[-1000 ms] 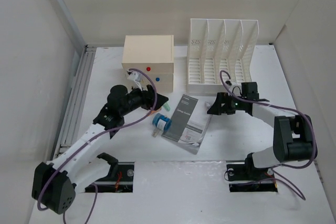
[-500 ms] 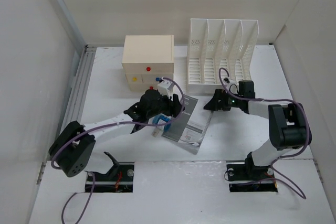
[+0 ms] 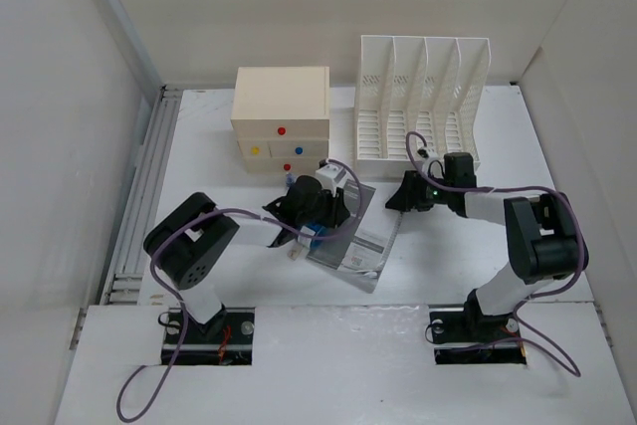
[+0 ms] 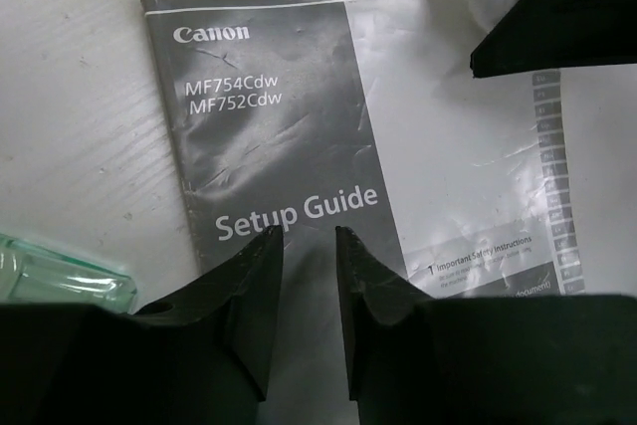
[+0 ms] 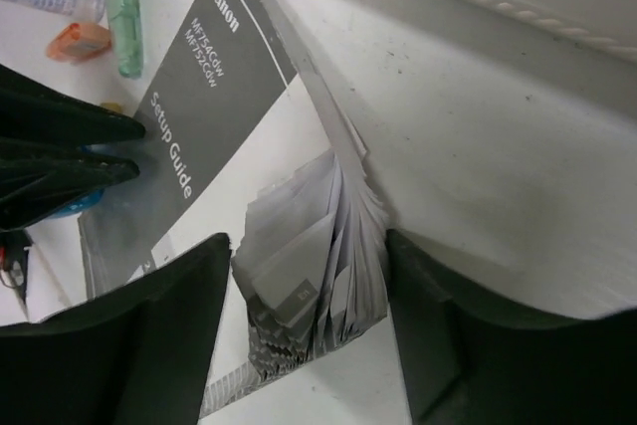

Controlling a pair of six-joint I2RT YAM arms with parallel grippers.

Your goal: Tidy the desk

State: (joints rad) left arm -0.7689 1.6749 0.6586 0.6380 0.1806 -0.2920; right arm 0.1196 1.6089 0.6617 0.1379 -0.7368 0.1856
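Observation:
A grey and white Canon setup guide booklet (image 3: 360,236) lies on the white desk (image 3: 478,256). My left gripper (image 3: 333,208) rests low over the booklet's dark cover (image 4: 269,126), jaws a narrow gap apart, with nothing between them (image 4: 309,236). My right gripper (image 3: 398,196) is open at the booklet's right edge. Its jaws straddle the fanned page edges (image 5: 309,276) and are closing on them (image 5: 309,241). The left gripper's fingers (image 5: 70,151) show at the left of the right wrist view.
A cream four-drawer box (image 3: 282,116) and a white slotted file rack (image 3: 423,97) stand at the back. A blue and white item (image 3: 307,238) lies beside the booklet, partly under my left arm. A green translucent tube (image 5: 123,7) and a small orange piece (image 5: 78,42) lie nearby.
My left arm swung right from in front of the drawer box onto the booklet's cover. My right gripper shifted slightly left to the booklet's edge.

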